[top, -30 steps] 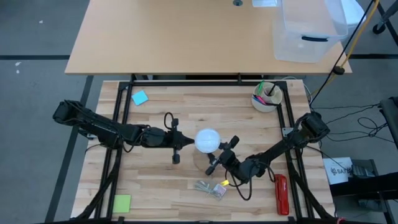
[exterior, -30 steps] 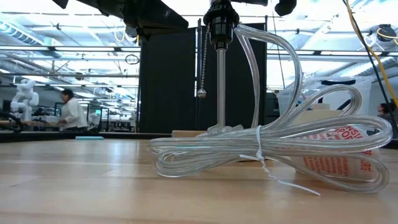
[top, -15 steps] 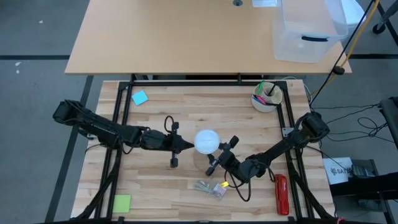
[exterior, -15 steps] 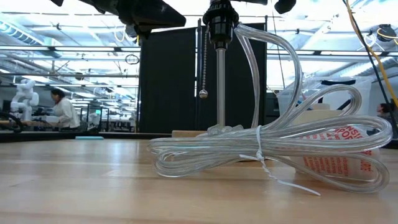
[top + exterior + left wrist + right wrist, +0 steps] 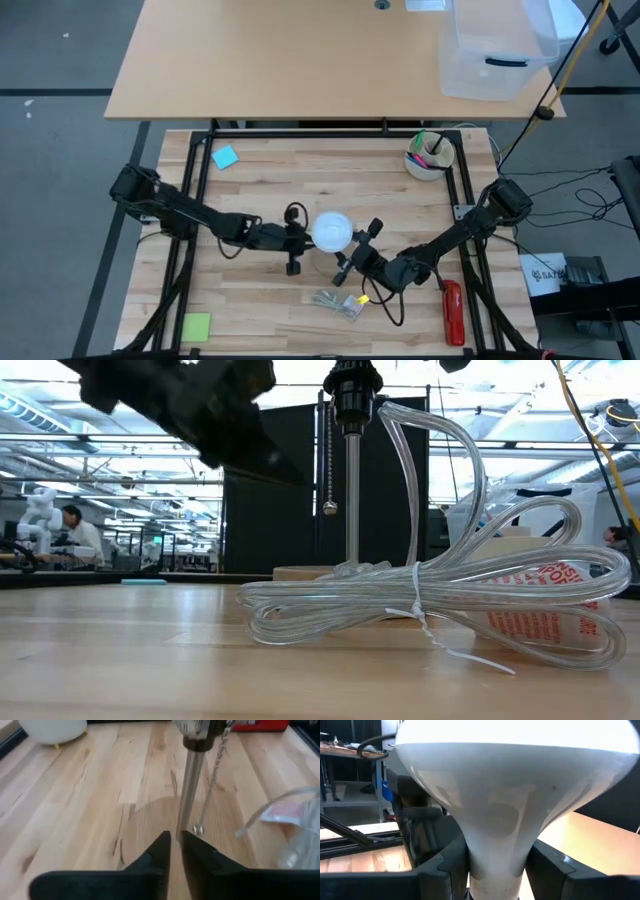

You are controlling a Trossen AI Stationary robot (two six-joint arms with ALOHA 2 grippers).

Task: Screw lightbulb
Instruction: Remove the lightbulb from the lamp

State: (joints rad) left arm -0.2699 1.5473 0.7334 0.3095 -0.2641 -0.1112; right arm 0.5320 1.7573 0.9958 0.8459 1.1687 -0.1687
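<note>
White lightbulb (image 5: 505, 795), base hidden between right pincer (image 5: 495, 870) fingers.

The table (image 5: 400, 195) is pale butcher-block wood, matt, its plank grain plain in the left wrist view. At its middle the lightbulb (image 5: 332, 229) has a smooth white globe with a soft sheen (the neck (image 5: 495, 855) looks frosted between the right gripper's (image 5: 495, 870) matt black fingers). The lamp stem (image 5: 190, 775) is brushed silvery metal, with a metal bead chain (image 5: 212, 775) beside it. Near the stem lies a coil of clear glossy plastic tubing (image 5: 430, 595). The left gripper (image 5: 174, 850) near the stem looks dull black plastic.
</note>
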